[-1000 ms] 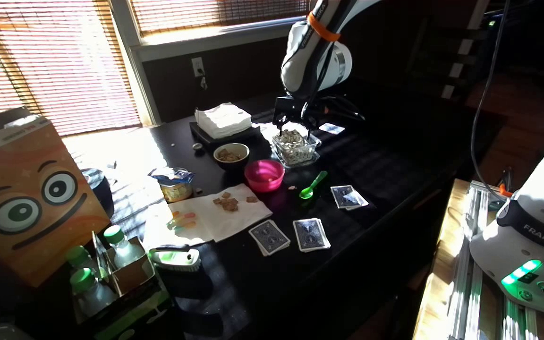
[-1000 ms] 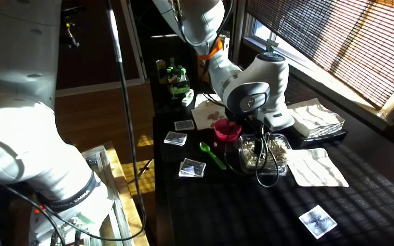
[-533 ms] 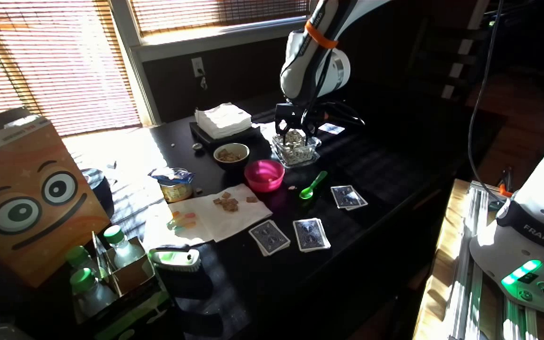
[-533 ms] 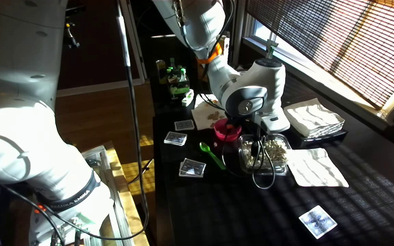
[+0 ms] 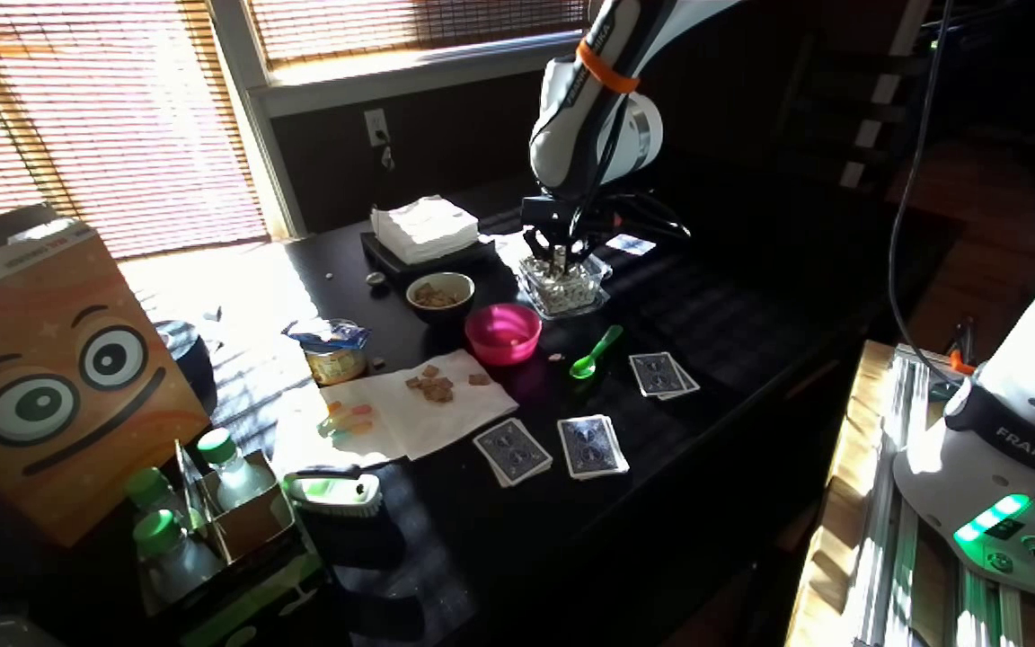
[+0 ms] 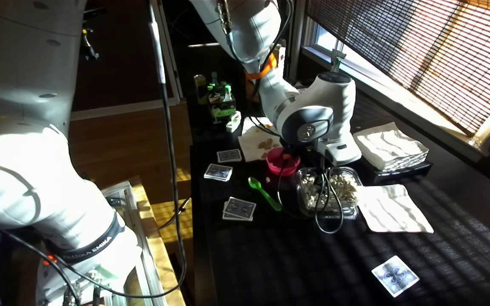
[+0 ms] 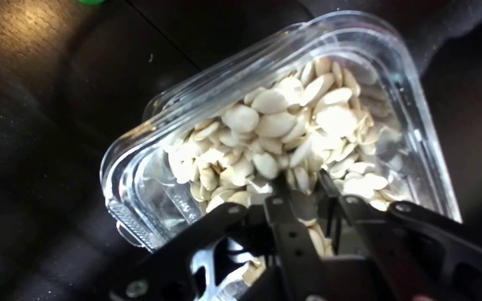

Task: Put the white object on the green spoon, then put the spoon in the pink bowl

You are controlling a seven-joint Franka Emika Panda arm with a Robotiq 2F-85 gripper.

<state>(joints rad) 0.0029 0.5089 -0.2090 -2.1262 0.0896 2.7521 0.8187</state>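
Where legible, "FRANKA" [image 5: 577, 87] above jaws.

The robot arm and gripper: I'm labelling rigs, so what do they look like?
The arm is rounded and white, with a grey joint cover, an orange strap and black cables. A dark band on its base reads FRANKA EMIKA; below is a green light strip. The gripper is black and two-fingered, with angular links and small screws.
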